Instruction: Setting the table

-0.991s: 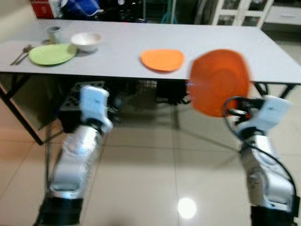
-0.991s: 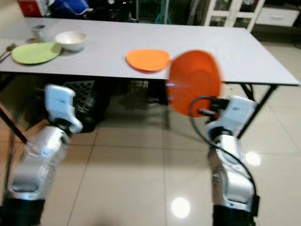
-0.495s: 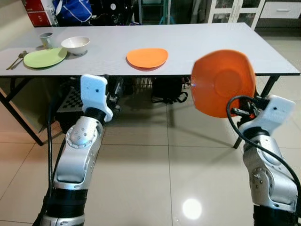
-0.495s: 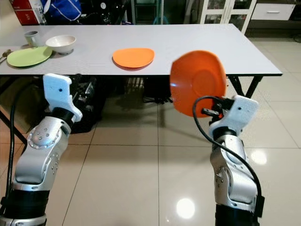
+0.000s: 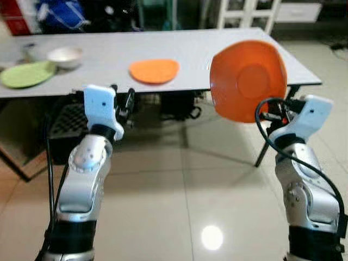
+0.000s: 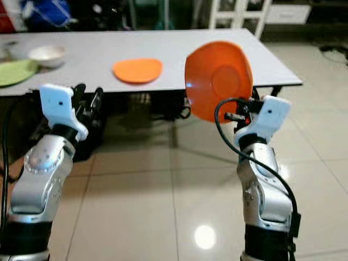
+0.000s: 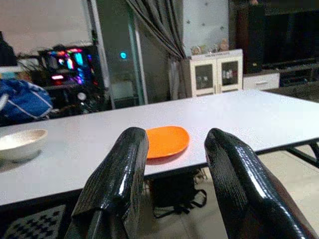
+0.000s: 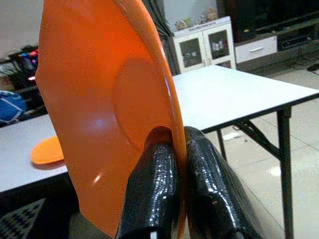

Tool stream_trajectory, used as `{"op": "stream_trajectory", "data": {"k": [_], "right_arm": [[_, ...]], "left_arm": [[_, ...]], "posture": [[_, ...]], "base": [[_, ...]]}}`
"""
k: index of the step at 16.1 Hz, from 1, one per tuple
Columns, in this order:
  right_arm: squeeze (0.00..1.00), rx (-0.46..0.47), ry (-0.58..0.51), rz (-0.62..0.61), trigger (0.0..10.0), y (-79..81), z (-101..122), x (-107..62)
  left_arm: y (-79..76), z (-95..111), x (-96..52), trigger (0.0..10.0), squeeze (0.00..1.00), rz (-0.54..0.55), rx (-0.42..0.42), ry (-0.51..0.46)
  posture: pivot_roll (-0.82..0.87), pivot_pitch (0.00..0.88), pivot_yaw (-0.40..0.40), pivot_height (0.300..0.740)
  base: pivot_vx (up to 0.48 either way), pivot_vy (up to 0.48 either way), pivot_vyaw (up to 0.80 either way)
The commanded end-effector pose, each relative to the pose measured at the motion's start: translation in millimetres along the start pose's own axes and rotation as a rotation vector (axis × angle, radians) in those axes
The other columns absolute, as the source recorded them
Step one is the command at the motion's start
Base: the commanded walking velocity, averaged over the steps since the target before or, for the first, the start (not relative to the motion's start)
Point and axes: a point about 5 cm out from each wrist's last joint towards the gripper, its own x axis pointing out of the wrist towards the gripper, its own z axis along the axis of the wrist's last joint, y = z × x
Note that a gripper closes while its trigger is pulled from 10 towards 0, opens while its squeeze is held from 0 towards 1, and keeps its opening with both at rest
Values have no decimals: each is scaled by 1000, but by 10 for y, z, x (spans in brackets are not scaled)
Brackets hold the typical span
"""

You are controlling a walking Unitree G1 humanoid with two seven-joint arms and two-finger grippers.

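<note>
Your orange plate (image 5: 247,81) stands on edge in the air, its face turned back toward you and its underside toward the tabletop (image 5: 190,54), pinched at its lower rim by the right gripper (image 8: 178,164), whose fingers are clamped tight on either side. It hangs short of the tabletop's near right part, over the floor. One setting looks laid at the far left: a green plate (image 5: 27,74) with a white bowl (image 5: 64,56) just beside it. A second orange plate (image 5: 154,70) lies mid-table. This one is not yet set down. Your left gripper (image 7: 172,174) hovers spread and empty.
</note>
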Motion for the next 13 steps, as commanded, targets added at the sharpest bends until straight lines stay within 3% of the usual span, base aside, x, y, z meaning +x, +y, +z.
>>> {"op": "stream_trajectory", "data": {"k": [1, 6, 13], "right_arm": [[0, 3, -27, 29, 10000, 76, 76, 43], [0, 21, -10, 5, 10000, 66, 47, 116], [0, 48, -13, -33, 10000, 50, 53, 154]], "left_arm": [[26, 30, -18, 10000, 0, 3, 3, -7], [3, 13, -73, 10000, 0, -10, 29, 7], [24, 17, -59, 10000, 0, -26, 38, 17]], "posture": [[19, 0, 20, 740], [46, 0, -11, 740], [46, 0, 8, 740]], "base": [[480, 0, 0], [480, 0, 0], [480, 0, 0]]}}
